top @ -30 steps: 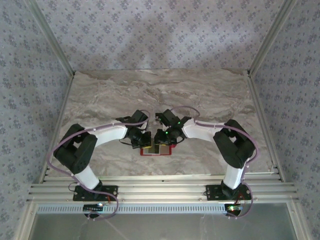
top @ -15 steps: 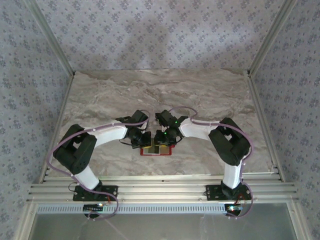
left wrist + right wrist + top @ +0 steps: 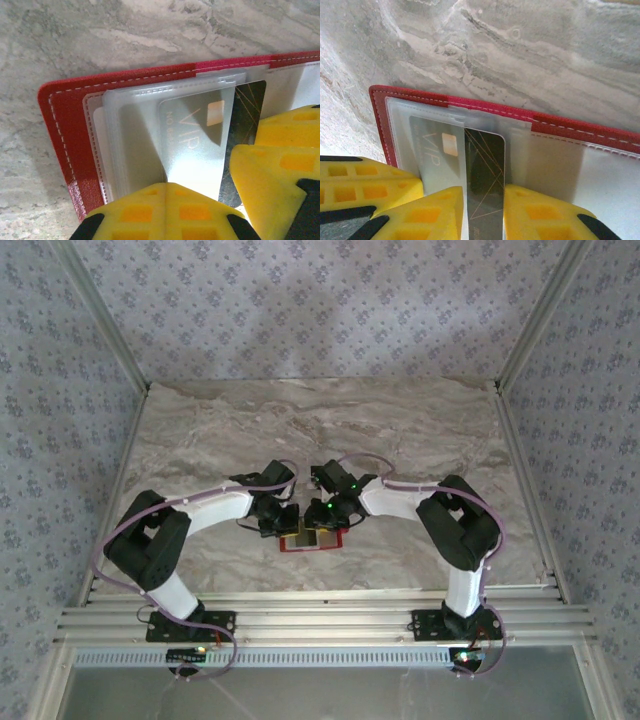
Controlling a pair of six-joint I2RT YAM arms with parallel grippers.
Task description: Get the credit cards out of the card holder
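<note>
1. Right gripper (image 3: pixel 484 202): jaws closing on the near end of the black credit card (image 3: pixel 485 160), which sticks partway out of the red card holder (image 3: pixel 485 109) (far end looks tucked in a clear pocket (image 3: pixel 400 120)).
2. Left gripper (image 3: pixel 165 190): fingers pressed together, tips bearing down on the pocket over the silver VIP card (image 3: pixel 192 135).
3. The holder lies open and flat on the marble table (image 3: pixel 530 45), toward its near edge.
4. Risks: the thin card may slip from the grip; if the left tips pin it too, pulling would drag the whole holder.
</note>
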